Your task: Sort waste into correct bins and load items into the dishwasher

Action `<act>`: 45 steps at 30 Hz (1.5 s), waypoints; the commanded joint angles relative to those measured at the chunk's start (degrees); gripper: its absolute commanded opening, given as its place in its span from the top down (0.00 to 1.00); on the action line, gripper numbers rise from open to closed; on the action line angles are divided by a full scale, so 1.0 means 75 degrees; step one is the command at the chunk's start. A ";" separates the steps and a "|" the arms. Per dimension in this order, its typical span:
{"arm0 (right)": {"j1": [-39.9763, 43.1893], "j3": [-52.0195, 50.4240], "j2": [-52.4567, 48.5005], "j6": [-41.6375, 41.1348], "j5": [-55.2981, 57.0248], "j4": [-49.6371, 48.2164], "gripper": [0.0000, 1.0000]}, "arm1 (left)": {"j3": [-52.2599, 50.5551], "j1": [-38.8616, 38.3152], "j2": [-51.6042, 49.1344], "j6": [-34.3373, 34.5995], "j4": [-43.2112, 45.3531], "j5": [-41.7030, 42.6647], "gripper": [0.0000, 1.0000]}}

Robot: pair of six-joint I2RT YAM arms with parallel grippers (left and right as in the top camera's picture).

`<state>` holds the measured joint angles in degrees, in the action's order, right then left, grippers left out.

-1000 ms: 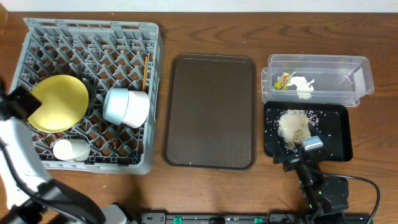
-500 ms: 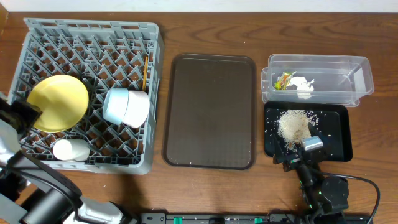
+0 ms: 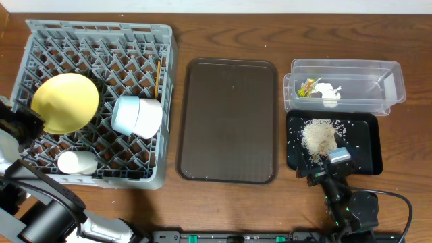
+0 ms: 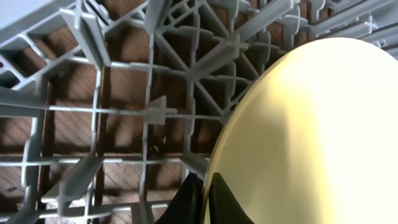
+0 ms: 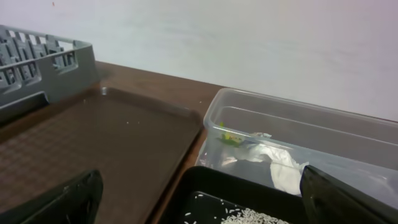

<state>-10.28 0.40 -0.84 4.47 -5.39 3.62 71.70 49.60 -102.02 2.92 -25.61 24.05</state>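
Left end effector (image 4: 203, 198) pinches the yellow plate (image 3: 65, 102) — over the grey rack (image 3: 101, 40).

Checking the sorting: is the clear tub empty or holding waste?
Not empty: the clear tub holds a green-and-yellow wrapper and a crumpled white tissue at its left end, seen overhead.

Left gripper (image 4: 207, 199) jaws clamped, right gripper (image 5: 202, 196) jaws wide
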 commanded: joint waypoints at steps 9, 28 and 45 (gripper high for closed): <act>0.0070 -0.0012 0.0055 0.0070 -0.0029 0.0029 0.01 | -0.0026 -0.0181 0.1035 -0.1518 0.0236 0.0172 0.92; 0.0070 -0.0012 0.0055 0.0070 -0.0026 0.0026 0.01 | -0.0026 -0.1792 0.1177 -0.3780 0.1014 -0.2585 0.93; 0.0070 -0.0012 0.0055 0.0070 -0.0029 0.0029 0.01 | -0.0026 -0.3299 0.1996 -0.4173 0.1078 -0.5117 0.93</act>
<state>-10.28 0.40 -0.84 4.47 -5.39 3.62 71.61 25.26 -90.59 -27.51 -16.91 -12.60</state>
